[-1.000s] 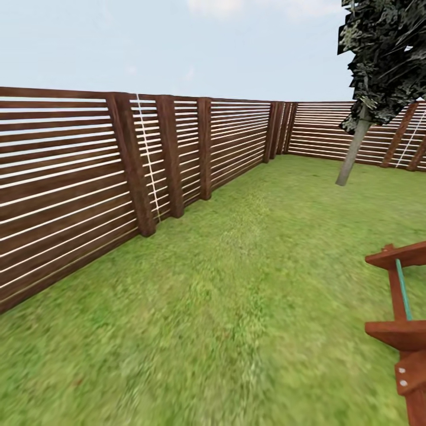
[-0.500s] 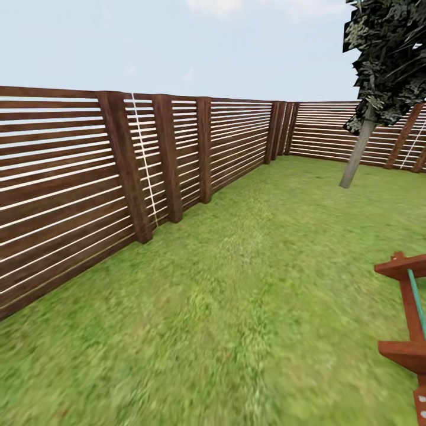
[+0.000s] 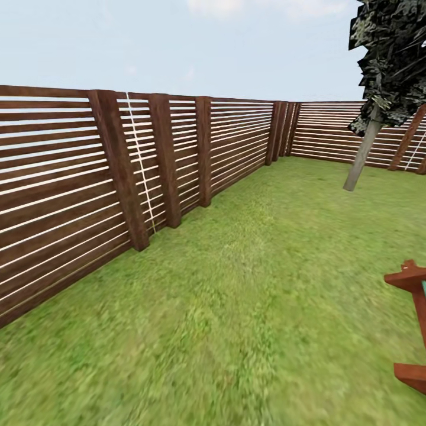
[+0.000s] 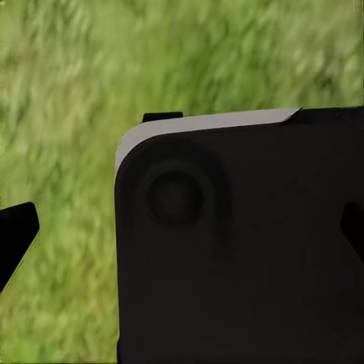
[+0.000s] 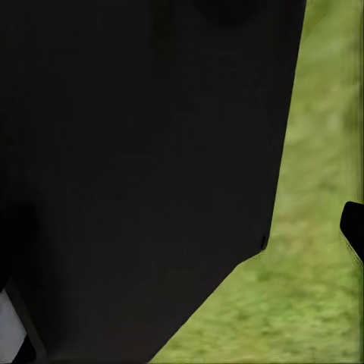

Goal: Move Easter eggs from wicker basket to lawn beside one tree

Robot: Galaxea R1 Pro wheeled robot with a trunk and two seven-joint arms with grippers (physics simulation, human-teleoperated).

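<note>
Facing lawn [image 3: 248,284] | slatted fence [image 3: 89,177] on left | tree [image 3: 378,89] far right | jaws' state: cannot tell

Both wrist views show dark robot bodywork [image 4: 243,250] close before the lens.

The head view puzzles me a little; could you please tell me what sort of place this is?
It looks like a fenced garden or backyard. A wide lawn covers the ground, a brown slatted wooden fence runs along its side and far end, and a tree with a leaning grey trunk stands under open sky.
</note>
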